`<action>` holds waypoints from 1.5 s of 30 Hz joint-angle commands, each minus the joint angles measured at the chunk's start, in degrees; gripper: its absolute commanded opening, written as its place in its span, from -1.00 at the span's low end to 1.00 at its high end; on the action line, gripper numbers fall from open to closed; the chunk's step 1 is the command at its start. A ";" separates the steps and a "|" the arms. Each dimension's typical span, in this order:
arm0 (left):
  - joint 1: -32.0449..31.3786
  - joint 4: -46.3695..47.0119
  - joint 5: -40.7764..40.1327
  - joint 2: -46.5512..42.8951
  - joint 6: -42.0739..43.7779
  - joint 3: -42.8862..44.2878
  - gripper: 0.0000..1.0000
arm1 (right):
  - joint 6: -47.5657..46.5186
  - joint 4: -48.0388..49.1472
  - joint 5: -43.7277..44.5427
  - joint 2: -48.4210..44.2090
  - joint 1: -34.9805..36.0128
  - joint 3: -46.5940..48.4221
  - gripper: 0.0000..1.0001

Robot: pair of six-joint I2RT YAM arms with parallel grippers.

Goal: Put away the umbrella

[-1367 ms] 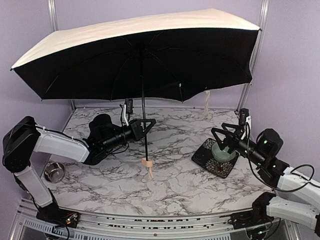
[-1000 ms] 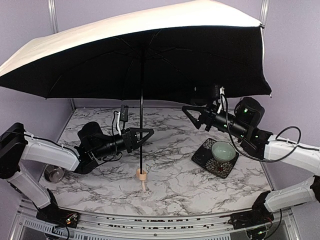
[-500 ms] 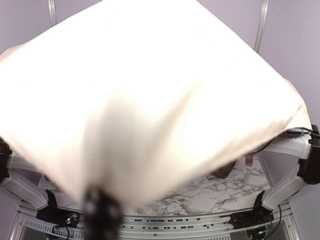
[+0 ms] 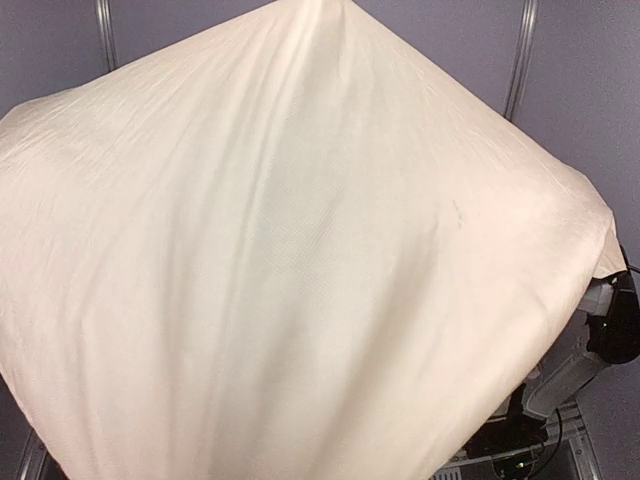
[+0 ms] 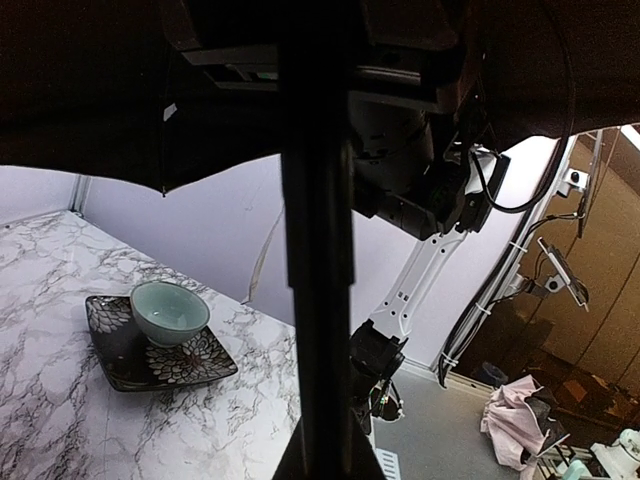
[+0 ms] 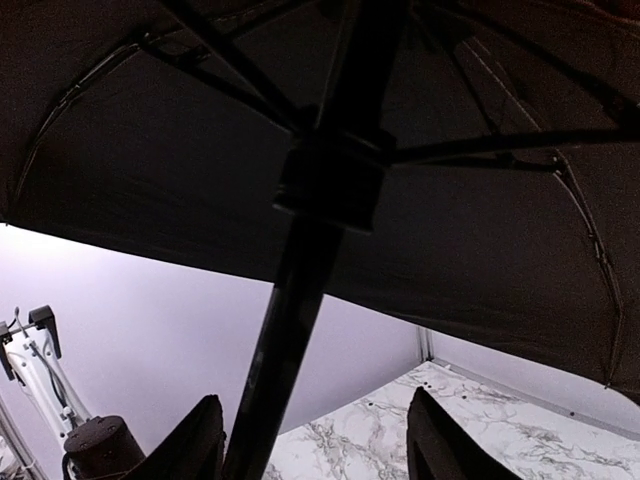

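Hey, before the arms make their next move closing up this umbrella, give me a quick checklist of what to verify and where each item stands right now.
1. Left gripper shut on the umbrella shaft: ok.
2. Right gripper straddling the shaft under the runner: ok, jaws open, not gripping yet.
3. Canopy collapsed: not ok, ribs fully spread.
4. Overhead view of the table: not ok, the canopy covers it.
5. Bowl on its plate clear of the umbrella: ok.
6. Handle and strap position: cannot tell, hidden.
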 commanded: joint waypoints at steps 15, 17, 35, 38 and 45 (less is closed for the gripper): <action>-0.95 0.76 0.82 -1.36 0.95 2.16 -1.00 | 19.08 27.09 -1.61 4.18 -1.34 1.32 0.07; -0.96 0.83 0.33 -1.38 0.90 2.07 -1.00 | 21.01 27.59 -1.15 5.79 -1.34 3.01 0.01; -1.44 0.79 -0.06 -2.12 1.32 1.81 -1.00 | 23.79 33.48 2.77 9.32 -1.28 4.71 -0.43; -1.44 0.77 -0.24 -2.09 1.45 1.89 -1.00 | 23.89 33.53 2.86 9.11 -1.32 4.12 -0.31; -1.43 0.83 -0.33 -1.78 1.50 2.07 -1.00 | 23.40 32.36 3.10 8.62 -1.34 3.49 -0.23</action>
